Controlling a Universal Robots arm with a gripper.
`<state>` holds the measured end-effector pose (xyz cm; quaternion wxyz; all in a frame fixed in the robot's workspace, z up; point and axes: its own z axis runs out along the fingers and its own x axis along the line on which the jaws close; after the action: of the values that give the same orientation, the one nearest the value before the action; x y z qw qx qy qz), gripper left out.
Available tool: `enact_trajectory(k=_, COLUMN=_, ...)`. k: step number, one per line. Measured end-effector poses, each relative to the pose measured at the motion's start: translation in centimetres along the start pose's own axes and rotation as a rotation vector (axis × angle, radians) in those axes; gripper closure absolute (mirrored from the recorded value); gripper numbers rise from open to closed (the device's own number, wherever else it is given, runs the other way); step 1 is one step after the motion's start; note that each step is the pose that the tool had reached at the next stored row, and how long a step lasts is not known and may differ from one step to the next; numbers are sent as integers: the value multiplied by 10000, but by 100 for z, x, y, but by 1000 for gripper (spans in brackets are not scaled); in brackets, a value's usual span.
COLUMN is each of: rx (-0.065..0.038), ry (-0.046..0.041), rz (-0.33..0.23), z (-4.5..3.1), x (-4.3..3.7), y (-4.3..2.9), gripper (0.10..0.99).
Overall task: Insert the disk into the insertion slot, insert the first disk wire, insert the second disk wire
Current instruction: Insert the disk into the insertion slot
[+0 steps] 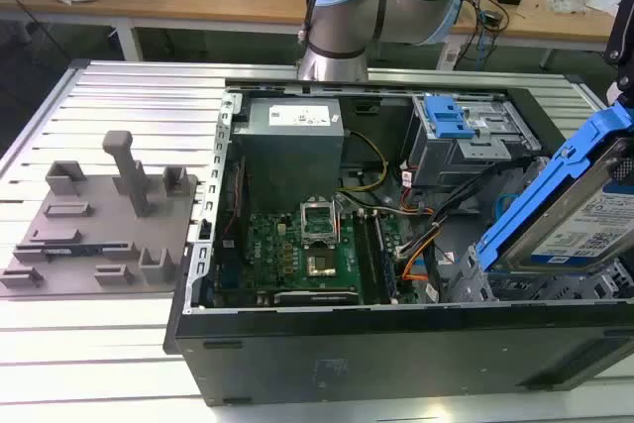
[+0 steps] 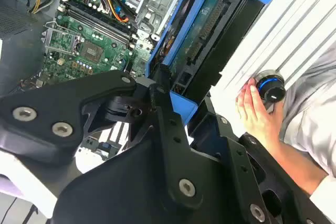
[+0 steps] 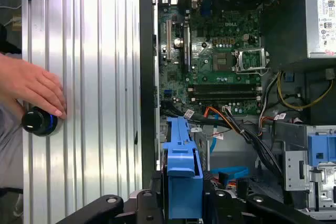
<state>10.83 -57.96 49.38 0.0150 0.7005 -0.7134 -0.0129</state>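
we're on step one: our claw is clamped on the disk, which hangs tilted just above the drive cage. we reckon it needs levelling with the cage first.

From my console I count one flat silver hard drive clipped in a bright blue plastic frame, one green motherboard, one grey metal power-supply box, one grey plastic fixture plate, one person's hand and two round black knobs.
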Motion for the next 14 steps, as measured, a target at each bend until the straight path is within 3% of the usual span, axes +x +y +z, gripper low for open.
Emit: enact_trajectory(k=14, rx=0, ry=-1, rz=0, z=0, x=0, y=0, gripper=718)
